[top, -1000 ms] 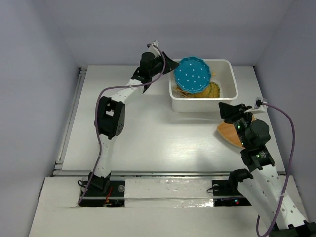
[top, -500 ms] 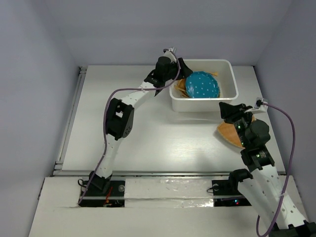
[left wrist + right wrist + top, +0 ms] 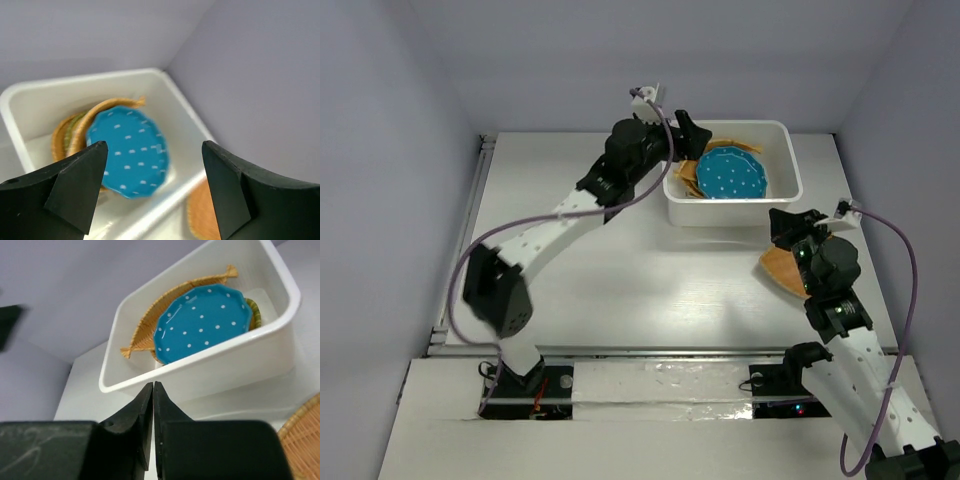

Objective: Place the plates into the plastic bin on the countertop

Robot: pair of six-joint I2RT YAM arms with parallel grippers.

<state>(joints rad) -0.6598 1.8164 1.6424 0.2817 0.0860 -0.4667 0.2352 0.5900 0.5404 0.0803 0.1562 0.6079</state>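
Teal plate is stacked on woven plates in bin. L hand over bin: spread. R hand beside bin: closed, empty. White tabletop, lilac walls.

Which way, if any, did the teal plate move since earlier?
Yes. The teal plate moved right, from the left side of the plastic bin to near its middle.

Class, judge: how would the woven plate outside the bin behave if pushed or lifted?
The woven plate looks thin and flat, so probably light and easy to slide. Its ribbed weave should grip better than glaze. It may flex slightly.
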